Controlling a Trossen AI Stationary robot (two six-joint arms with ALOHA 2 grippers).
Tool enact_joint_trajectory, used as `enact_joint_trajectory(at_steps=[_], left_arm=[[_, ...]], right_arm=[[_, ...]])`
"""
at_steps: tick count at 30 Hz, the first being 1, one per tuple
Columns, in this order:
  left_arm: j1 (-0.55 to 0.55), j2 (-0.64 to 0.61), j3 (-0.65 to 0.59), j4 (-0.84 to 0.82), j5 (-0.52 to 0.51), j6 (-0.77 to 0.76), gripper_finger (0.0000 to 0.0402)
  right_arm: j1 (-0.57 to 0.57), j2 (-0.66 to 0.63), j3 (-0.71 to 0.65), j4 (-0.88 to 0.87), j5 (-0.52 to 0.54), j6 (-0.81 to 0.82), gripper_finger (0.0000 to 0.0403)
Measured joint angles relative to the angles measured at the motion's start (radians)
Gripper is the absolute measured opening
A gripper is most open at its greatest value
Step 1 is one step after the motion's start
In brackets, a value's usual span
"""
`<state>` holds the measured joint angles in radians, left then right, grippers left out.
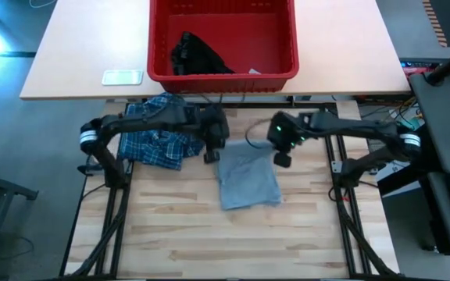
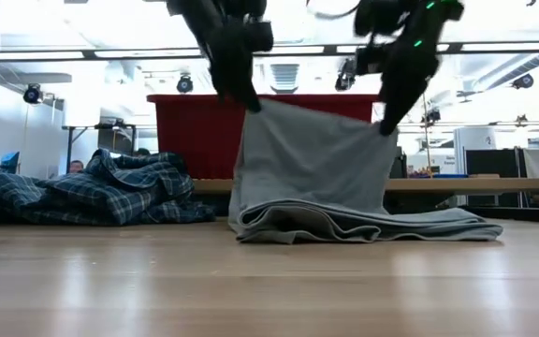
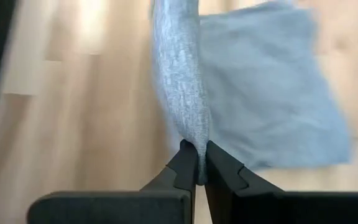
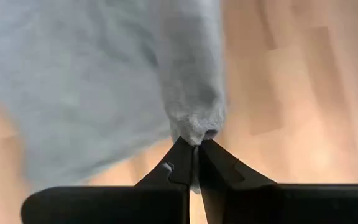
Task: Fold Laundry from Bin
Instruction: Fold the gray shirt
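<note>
A light grey T-shirt (image 1: 247, 178) is at the middle of the table. Its far edge is raised between my two grippers, and its lower part (image 2: 363, 225) lies in folded layers on the wood. My left gripper (image 1: 212, 156) is shut on the shirt's upper left corner, my right gripper (image 1: 283, 160) on the upper right one. To the left a blue-and-white plaid shirt (image 1: 158, 136) lies crumpled on the table. The red bin (image 1: 222, 78) stands beyond the far edge with a small black garment (image 1: 198, 56) on its floor. My left gripper pinches a bunched corner of the grey T-shirt (image 3: 197, 149) between its two fingers, coming slantwise from above. The cloth hangs down from the fingers (image 2: 254, 105) and spreads toward the table. My right gripper pinches the other bunched corner (image 4: 194, 130) between its two fingers, also slanting down. The upper edge (image 2: 316, 117) sags a little between the two holds, and the lower part rests on the table.
A small pale flat object (image 1: 123, 76) lies on the far tabletop left of the bin. Bare wood (image 1: 233, 242) stretches from the T-shirt to the near edge. Black frame rails (image 1: 112, 211) run along both sides.
</note>
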<state>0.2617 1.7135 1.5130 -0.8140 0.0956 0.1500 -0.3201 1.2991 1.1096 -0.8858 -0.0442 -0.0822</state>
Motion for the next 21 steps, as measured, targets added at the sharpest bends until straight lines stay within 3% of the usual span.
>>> enact_joint_trajectory(at_steps=[9,15,21], left_arm=[[-0.289,0.066,-0.017,0.005,-0.028,-0.111,0.0000],[-0.410,0.113,-0.019,0.058,-0.035,-0.232,0.0000],[-0.481,0.147,-0.019,0.145,-0.037,-0.337,0.0000]], right_arm=[[0.303,-0.153,-0.220,0.124,-0.019,0.220,0.0009],[0.503,-0.125,-0.303,0.214,-0.006,0.316,0.0010],[0.599,-0.070,-0.303,0.204,0.020,0.329,0.0011]])
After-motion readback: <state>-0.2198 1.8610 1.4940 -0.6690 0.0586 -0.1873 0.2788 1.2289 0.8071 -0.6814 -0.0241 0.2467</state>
